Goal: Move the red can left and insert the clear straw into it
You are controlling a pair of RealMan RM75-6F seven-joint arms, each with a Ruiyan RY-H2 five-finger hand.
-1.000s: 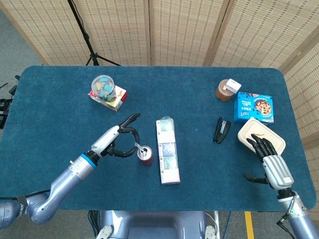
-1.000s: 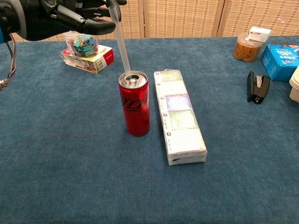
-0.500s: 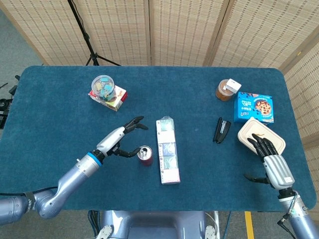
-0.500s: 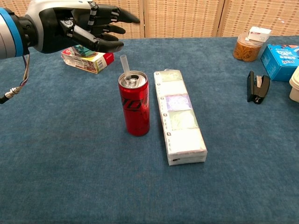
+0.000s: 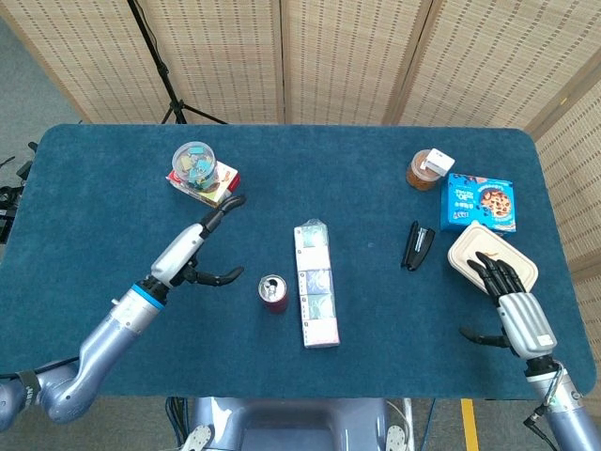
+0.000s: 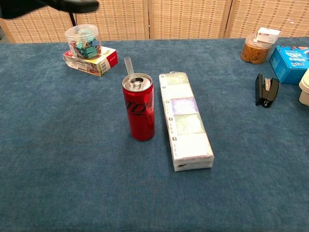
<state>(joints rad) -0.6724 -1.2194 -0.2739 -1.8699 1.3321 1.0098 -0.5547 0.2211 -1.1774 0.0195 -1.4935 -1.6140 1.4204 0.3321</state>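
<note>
The red can [image 6: 139, 113] stands upright on the blue table, just left of a long pack of tissues; from above the can [image 5: 272, 292] shows its silver top. A clear straw [image 6: 129, 70] sticks up out of its opening. My left hand [image 5: 194, 252] hovers left of the can, apart from it, fingers spread and holding nothing; in the chest view only a dark edge of the left hand [image 6: 72, 4] shows at the top left. My right hand [image 5: 515, 305] hovers near the table's right edge with its fingers apart and nothing in it.
The tissue pack [image 6: 186, 125] lies right beside the can. A jar of clips on a red box [image 5: 201, 173] stands at the back left. A black stapler [image 5: 418, 246], amber jar [image 5: 426, 169], blue cookie box [image 5: 477, 202] and beige container [image 5: 491, 256] occupy the right side.
My left hand let go of the straw, which dropped deeper into the can, and has since drawn back up and to the left. The right hand has not moved.
</note>
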